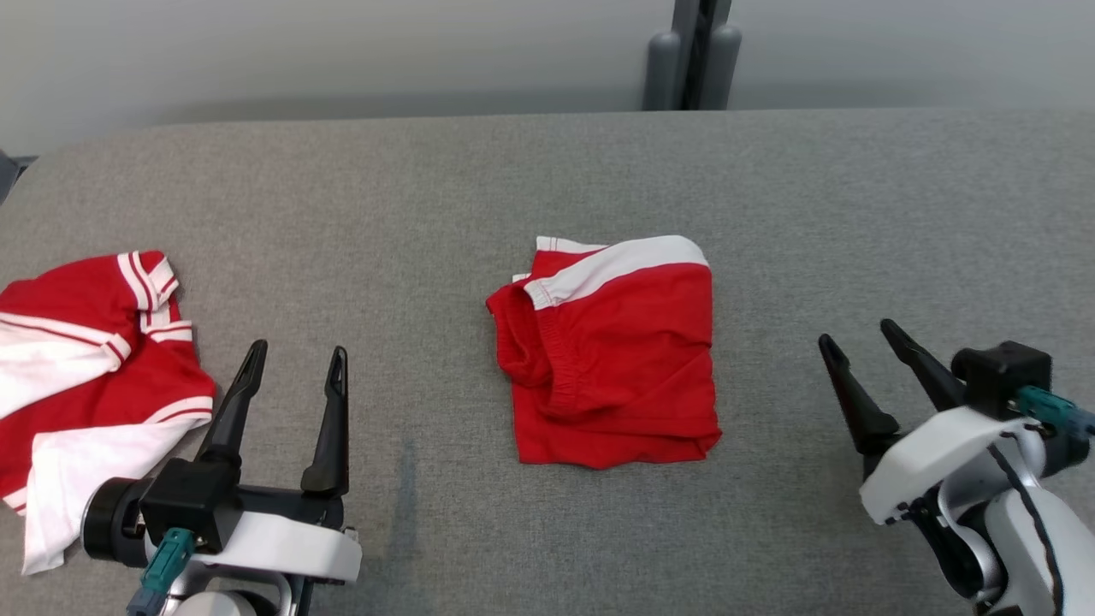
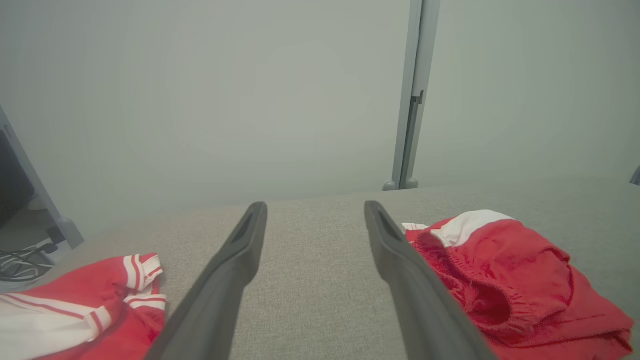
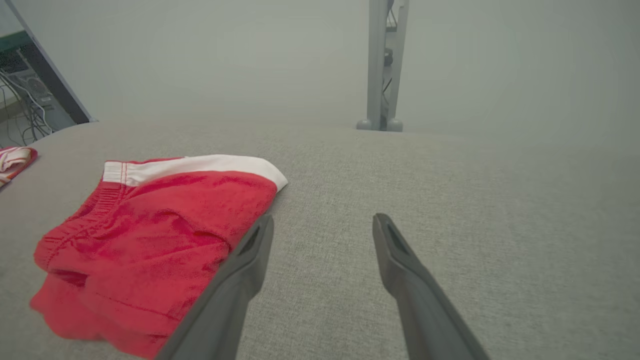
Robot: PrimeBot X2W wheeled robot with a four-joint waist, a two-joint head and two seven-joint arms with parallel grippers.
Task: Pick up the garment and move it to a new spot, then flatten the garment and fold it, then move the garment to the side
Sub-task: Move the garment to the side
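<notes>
You have the red shorts [image 1: 612, 359] lying folded in the middle of the grey surface [image 1: 428, 188], with the white band along the far edge and the elastic waist bunched on the left side. Your left gripper [image 1: 298, 351] sits at the lower left with its fingers spread wide and nothing between them, well apart from the shorts. Your right gripper [image 1: 855, 332] stands at the lower right, jaws wide and empty too, also clear of the shorts. A second red-and-white garment [image 1: 85, 376] lies crumpled at the left edge of the surface, just beside your left gripper. A grey post [image 1: 691, 51] rises behind the far edge
</notes>
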